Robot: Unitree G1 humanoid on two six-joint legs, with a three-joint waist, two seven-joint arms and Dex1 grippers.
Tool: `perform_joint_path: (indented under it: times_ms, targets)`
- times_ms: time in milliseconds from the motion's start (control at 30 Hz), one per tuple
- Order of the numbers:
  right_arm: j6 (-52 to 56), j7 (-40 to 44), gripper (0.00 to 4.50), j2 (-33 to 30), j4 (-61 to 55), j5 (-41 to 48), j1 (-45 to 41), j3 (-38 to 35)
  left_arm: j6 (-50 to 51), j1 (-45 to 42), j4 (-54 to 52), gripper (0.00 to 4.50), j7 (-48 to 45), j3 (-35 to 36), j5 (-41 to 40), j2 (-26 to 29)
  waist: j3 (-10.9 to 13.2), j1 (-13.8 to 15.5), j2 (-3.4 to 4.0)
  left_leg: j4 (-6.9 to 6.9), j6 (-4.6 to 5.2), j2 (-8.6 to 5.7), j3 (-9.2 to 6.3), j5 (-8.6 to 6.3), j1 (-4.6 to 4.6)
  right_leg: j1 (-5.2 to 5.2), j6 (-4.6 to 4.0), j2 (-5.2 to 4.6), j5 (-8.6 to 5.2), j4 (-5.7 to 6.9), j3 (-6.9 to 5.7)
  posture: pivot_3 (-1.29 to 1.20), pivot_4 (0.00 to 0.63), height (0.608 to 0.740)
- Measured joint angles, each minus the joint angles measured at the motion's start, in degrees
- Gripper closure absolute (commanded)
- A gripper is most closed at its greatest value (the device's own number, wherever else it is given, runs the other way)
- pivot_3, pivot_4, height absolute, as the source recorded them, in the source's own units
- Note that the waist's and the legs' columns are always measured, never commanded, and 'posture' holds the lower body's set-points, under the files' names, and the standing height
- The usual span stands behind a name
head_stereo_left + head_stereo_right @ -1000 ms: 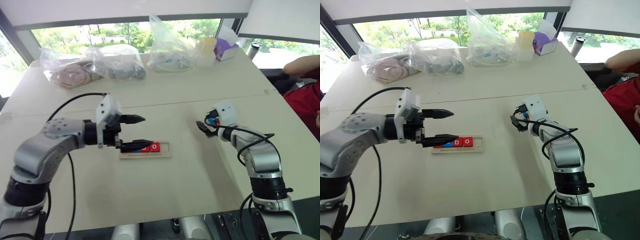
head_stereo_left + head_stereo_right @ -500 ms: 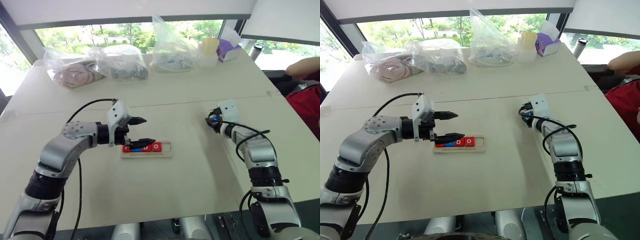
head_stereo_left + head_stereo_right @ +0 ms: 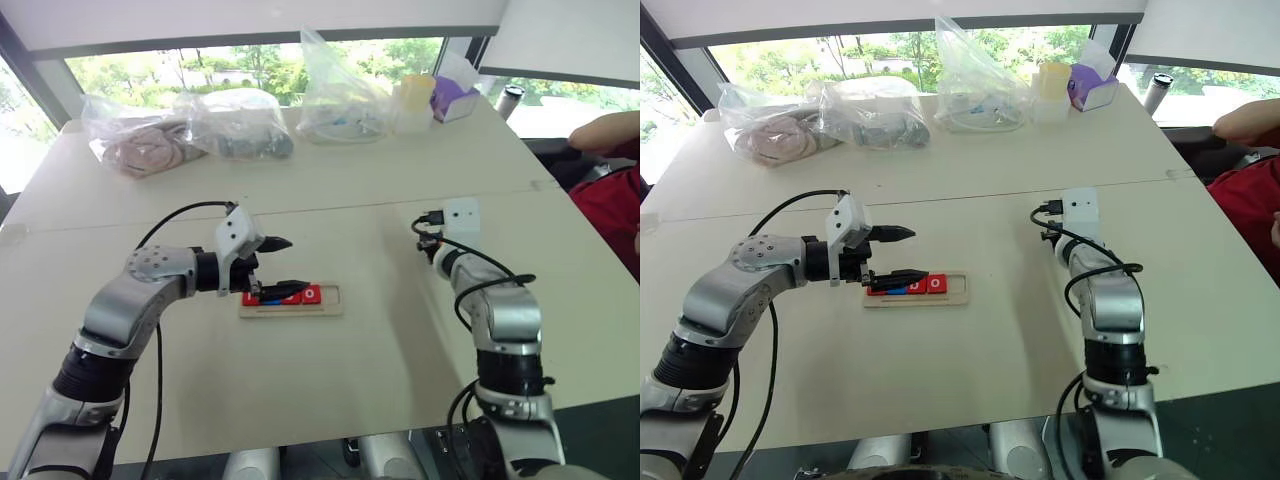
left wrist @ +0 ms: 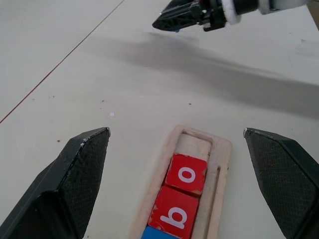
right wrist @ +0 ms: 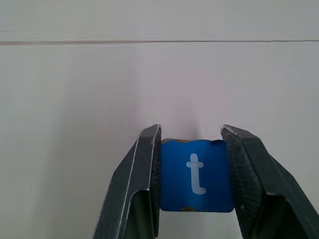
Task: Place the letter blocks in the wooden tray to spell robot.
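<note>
The blue t block (image 5: 196, 175) is clamped between the two black fingers of the right tool (image 5: 195, 191), held by its opposite side edges with the white letter facing the wrist camera; it hangs above the bare desk (image 3: 380, 380), well apart from the wooden tray (image 3: 291, 302), which lies near the middle of the desk. The block looks like a small, flat, stiff tile, probably very light, with smooth faces that could slip, so a pinch across two opposite edges, as here, seems the sound hold, and the thin tile should go down level into its slot. In the tray, the left wrist view shows a red o block (image 4: 186, 174) and a red b block (image 4: 173, 213) touching in a row, with the corner of a blue block (image 4: 154, 233) beside the b, and one bare slot at the tray's right end past the o, likely meant for the t. The left tool (image 4: 187, 181) hovers low over the tray with its fingers spread wide, gripping nothing. Compared with a second ago, the right tool has closed on the t block and moved slightly away from the robot, with the wrist camera box now turned upright, while the left tool has sunk slightly nearer the tray, its fingers as wide as before.
</note>
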Motion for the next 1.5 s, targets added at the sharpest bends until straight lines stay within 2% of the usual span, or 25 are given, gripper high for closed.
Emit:
perform_joint_path:
  times_ms: [133,233,300,333,467,600,700,767,867,967,1067,1233,1333,1500]
  targets:
    - [9.93,-3.06,3.30,4.61,-9.58,-0.54,3.69,2.29,-0.80,-0.03,1.07,0.00,-0.98,-0.07,0.53,0.02,0.00,0.04,0.00,0.03,0.00,-0.04,0.09,0.00,-0.01,0.01,-0.10,-0.07,-0.06,-0.05,-0.01,0.00,0.150,0.740]
    - [13.02,-3.92,3.30,5.85,-11.91,-0.59,4.45,3.71,-0.93,-0.30,1.42,0.00,-1.75,-0.59,0.97,-0.08,0.00,-0.03,0.00,0.08,0.00,-0.05,0.12,0.00,0.00,0.03,-0.10,-0.10,-0.13,-0.07,0.01,0.00,0.150,0.740]
    - [13.95,-4.09,2.24,6.32,-11.68,-0.58,4.91,4.40,-1.01,-0.81,1.95,0.00,-2.39,-1.66,1.17,-0.27,0.00,-0.02,-0.01,0.07,0.00,-0.06,0.11,0.00,0.00,0.03,0.02,-0.09,-0.21,-0.07,0.01,0.00,0.150,0.740]
    - [14.01,-4.10,1.92,6.49,-11.60,-0.58,4.97,4.46,-1.03,-0.83,2.20,0.00,-2.50,-1.83,1.28,-0.43,0.00,-0.04,-0.01,0.07,0.00,-0.06,0.11,0.00,0.01,0.03,0.02,-0.07,-0.21,-0.07,0.01,0.00,0.150,0.740]
    - [14.93,-3.76,0.03,6.52,-10.52,-0.39,4.97,4.44,-1.17,-0.86,2.90,0.00,-3.42,-2.22,1.76,-0.52,0.00,-0.15,0.00,0.04,0.00,-0.04,0.10,0.00,0.00,0.01,0.09,-0.05,-0.16,-0.07,0.01,0.00,0.150,0.740]
    - [16.95,-2.74,0.03,4.22,-10.49,-0.18,3.43,4.38,-1.17,-0.83,2.91,0.00,-3.97,-2.21,1.98,-0.36,0.00,-0.10,0.00,0.03,0.00,-0.05,0.10,0.00,0.00,0.01,0.10,-0.06,-0.17,-0.07,0.01,0.00,0.150,0.740]
    - [15.35,0.54,0.03,-2.49,-10.52,0.59,-0.86,1.61,-0.76,-0.27,2.21,0.00,-4.98,-1.85,1.43,1.07,0.01,-0.10,0.01,0.06,0.00,-0.07,0.13,0.00,-0.02,0.02,0.09,-0.09,-0.20,-0.11,0.01,0.00,0.150,0.740]
    - [10.68,5.41,0.03,-7.27,-10.29,2.74,-2.37,-1.48,0.17,0.73,0.76,0.00,-6.25,-0.91,0.18,3.26,0.01,-0.08,-0.01,0.01,0.01,-0.06,0.10,-0.01,-0.01,0.03,0.13,-0.07,-0.21,-0.16,-0.01,0.00,0.150,0.740]
    - [-2.65,24.08,0.03,-19.58,-6.95,10.79,1.09,-2.27,2.26,2.81,-2.45,0.00,-9.43,1.38,-2.50,8.60,0.02,-0.12,-0.02,-0.13,0.16,-0.04,0.11,-0.09,0.00,0.05,0.25,-0.03,-0.26,-0.27,-0.05,0.00,0.150,0.740]
    - [-13.99,39.44,0.03,-27.97,-2.86,15.78,5.03,-1.10,3.83,4.05,-5.10,0.00,-11.82,3.02,-4.85,11.94,0.04,-0.08,-0.01,-0.12,0.27,-0.04,0.13,-0.16,-0.02,0.05,0.31,-0.03,-0.27,-0.32,-0.05,0.00,0.150,0.740]
    - [-25.08,50.28,0.03,-34.71,1.92,16.40,6.83,1.28,4.31,5.60,-7.39,0.00,-13.81,3.81,-6.56,14.68,0.05,-0.19,-0.03,-0.09,0.28,-0.04,0.22,-0.16,-0.01,0.07,0.27,-0.05,-0.29,-0.40,0.00,0.00,0.150,0.740]
    - [-40.99,61.90,0.03,-38.39,15.04,15.34,5.91,5.80,3.93,5.61,-10.82,0.00,-14.95,5.03,-7.63,16.54,0.08,-0.06,-0.08,0.04,0.28,-0.05,0.24,-0.16,0.02,0.14,0.14,-0.04,-0.32,-0.39,0.03,0.00,0.150,0.740]
    - [-55.48,68.58,0.03,-40.27,27.31,9.98,1.87,11.51,4.74,6.29,-13.73,0.00,-12.67,5.60,-7.91,16.97,0.09,-0.11,-0.07,0.07,0.28,-0.05,0.31,-0.16,0.03,0.15,0.15,-0.05,-0.31,-0.40,0.09,0.00,0.150,0.740]
    - [-67.64,72.38,0.03,-39.45,39.92,6.29,-1.17,15.12,7.23,9.74,-15.88,0.00,-8.29,7.75,-9.19,16.87,0.09,-0.03,-0.07,0.04,0.28,-0.04,0.28,-0.16,0.03,0.10,0.13,-0.03,-0.11,-0.28,0.12,0.00,0.150,0.740]
